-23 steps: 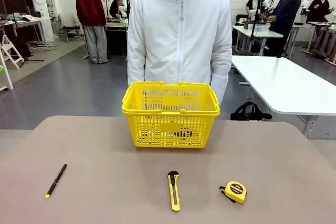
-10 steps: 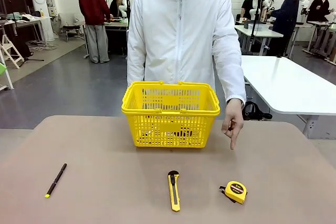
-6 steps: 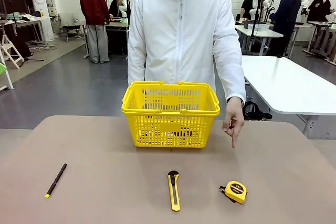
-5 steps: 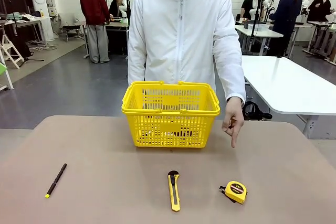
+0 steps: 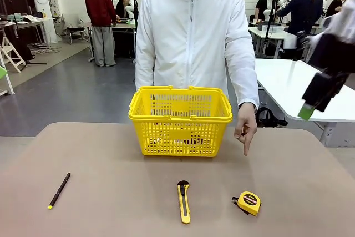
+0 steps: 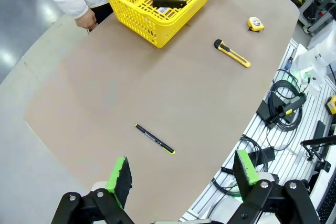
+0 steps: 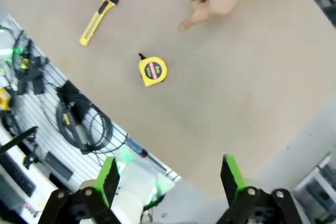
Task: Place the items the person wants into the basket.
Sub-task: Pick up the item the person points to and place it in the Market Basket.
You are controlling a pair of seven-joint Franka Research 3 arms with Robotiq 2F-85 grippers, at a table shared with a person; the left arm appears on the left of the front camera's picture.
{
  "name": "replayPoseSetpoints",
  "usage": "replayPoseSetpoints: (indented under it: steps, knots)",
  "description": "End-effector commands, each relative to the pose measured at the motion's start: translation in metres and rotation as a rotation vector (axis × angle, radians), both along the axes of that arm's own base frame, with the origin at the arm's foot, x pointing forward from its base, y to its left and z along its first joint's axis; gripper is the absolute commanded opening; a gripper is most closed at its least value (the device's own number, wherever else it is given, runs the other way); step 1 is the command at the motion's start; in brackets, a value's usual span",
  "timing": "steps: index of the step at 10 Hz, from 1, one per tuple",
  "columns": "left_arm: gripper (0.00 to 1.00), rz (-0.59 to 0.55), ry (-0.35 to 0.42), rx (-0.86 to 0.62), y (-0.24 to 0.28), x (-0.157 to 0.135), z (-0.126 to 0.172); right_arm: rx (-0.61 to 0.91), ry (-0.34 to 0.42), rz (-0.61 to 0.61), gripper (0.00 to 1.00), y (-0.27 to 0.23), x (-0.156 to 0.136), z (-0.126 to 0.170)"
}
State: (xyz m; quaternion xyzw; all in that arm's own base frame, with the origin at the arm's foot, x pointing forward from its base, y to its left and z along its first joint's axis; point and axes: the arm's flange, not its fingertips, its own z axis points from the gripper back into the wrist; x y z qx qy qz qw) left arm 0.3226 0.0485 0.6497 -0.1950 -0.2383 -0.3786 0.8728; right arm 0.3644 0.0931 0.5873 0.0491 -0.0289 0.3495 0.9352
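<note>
Yellow lattice basket (image 5: 180, 120) stands at the bench's (image 5: 111, 165) far side, before the person (image 5: 191, 37). Their hand (image 5: 246, 129) hangs just right of the basket, one finger pointing down toward the tape measure (image 5: 248, 202), which lies nearer us. We hold our right gripper (image 5: 319, 92) high, right of the basket, jaws wide apart and empty; our left gripper (image 6: 181, 174) likewise gapes empty.

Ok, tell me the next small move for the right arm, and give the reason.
Probably lower the right gripper toward the tape measure. The person's hand points a finger down at the table just behind it, the tape measure lies free beside the utility knife, and the jaws stand open well above the table, with the basket waiting behind.
</note>
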Motion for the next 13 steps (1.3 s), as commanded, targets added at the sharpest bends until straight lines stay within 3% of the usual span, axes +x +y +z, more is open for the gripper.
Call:
replayPoseSetpoints:
  steps: [1, 2, 5, 11, 13]
  knots:
    - [1.00, -0.011, 0.001, -0.001, 0.003, 0.000, 0.002, -0.064, -0.075, -0.003, 1.00, 0.014, -0.003, -0.030]
    - [1.00, -0.011, 0.001, -0.001, 0.003, 0.000, 0.002, -0.066, -0.095, 0.010, 1.00, 0.024, -0.002, -0.046]
    - [1.00, -0.011, 0.001, -0.001, 0.003, 0.000, 0.002, -0.014, -0.052, 0.053, 1.00, 0.036, 0.001, -0.082]
    - [1.00, -0.011, 0.001, -0.001, 0.003, 0.000, 0.002, -0.047, -0.053, 0.063, 1.00, 0.037, -0.001, -0.074]
    - [1.00, -0.011, 0.001, -0.001, 0.003, 0.000, 0.002, -0.076, -0.060, 0.106, 1.00, 0.048, -0.004, -0.093]
